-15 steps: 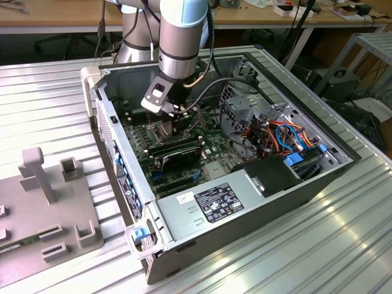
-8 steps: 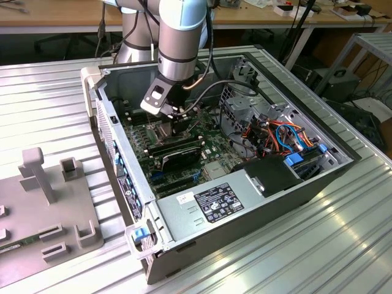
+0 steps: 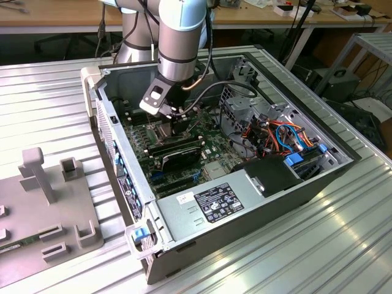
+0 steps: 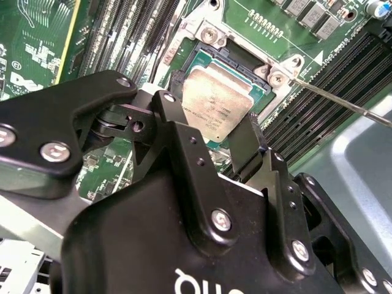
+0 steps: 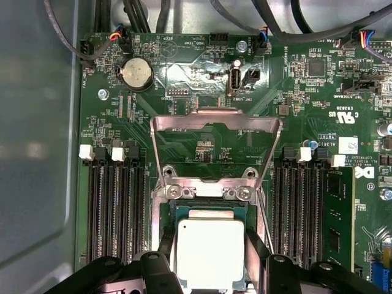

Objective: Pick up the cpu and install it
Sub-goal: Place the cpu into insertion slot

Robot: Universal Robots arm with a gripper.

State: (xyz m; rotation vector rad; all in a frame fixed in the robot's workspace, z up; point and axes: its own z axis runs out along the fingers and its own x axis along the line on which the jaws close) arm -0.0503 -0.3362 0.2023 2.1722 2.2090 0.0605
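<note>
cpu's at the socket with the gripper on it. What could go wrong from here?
1. The gripper is opening around the cpu at the socket; in the second wrist view its edges look slightly skewed to the frame, so it may seat crooked.
2. The open load plate and thin lever stand close to the fingers; a sideways move might snag them.

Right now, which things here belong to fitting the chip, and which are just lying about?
For the job:
chip, at the socket
socket
open metal frame
pincer, opening around the chip

Lying about:
coin battery
memory slots
power supply box
grey stand outside the case
</note>
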